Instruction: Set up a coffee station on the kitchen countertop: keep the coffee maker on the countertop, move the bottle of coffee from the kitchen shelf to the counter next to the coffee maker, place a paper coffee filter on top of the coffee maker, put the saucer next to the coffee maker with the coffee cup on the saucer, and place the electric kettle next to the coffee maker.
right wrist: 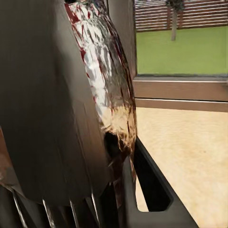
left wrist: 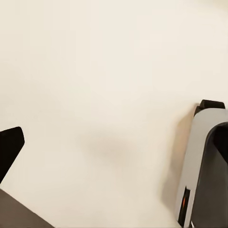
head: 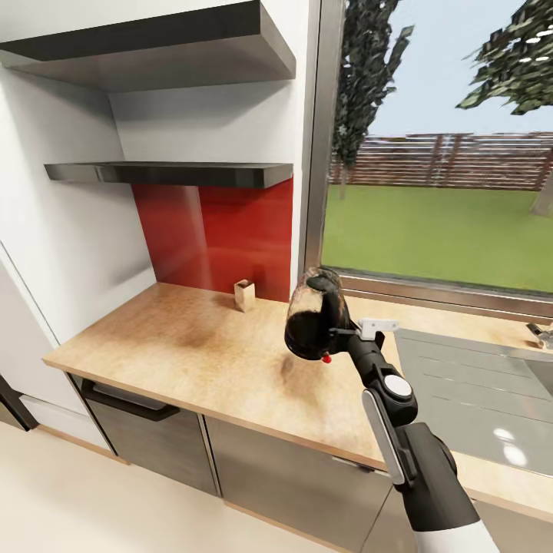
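Observation:
The electric kettle (head: 313, 315), a rounded glass jug with a dark lower part and a small red mark, hangs tilted above the kitchen countertop (head: 192, 346), just left of the steel sink. My right gripper (head: 340, 332) is shut on its handle side. In the right wrist view the kettle (right wrist: 61, 99) looms close, with its black handle (right wrist: 152, 187) beside it. Both fingers of my left gripper stand at the frame's edges in the left wrist view, over pale floor, with nothing held.
A small wooden box (head: 244, 295) stands at the back of the counter against the red backsplash. Two dark shelves (head: 169, 173) hang above. The sink (head: 476, 392) lies to the right under a window. Grey cabinets sit below the counter.

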Motion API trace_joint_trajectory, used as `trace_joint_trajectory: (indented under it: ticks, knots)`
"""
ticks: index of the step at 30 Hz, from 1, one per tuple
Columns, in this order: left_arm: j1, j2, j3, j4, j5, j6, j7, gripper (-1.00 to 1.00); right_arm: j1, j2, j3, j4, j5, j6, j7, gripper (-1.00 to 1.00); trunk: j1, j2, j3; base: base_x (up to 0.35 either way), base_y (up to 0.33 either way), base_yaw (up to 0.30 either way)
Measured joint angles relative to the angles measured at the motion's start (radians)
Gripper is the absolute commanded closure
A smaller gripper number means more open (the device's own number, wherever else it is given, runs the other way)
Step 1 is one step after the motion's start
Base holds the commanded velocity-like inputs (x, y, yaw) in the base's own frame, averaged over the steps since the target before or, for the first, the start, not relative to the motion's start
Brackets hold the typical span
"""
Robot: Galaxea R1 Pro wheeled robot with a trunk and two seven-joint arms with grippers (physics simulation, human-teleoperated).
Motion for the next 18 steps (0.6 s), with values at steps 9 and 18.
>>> trace_joint_trajectory:
  ticks: [9,18]
  knots:
    - [0.0,0.0,0.0,-0.007,0.001,-0.001,0.0,-1.0,0.0,0.0,-0.003,-0.001,0.0,-0.001,-0.001,1.0,0.0,0.0,0.001,0.0,0.0,-0.142]
    - [0.0,-0.002,0.002,-0.009,0.001,-0.001,0.001,-1.0,0.0,0.0,-0.004,0.0,0.0,-0.001,-0.001,1.0,0.0,0.0,0.004,0.0,0.0,-0.288]
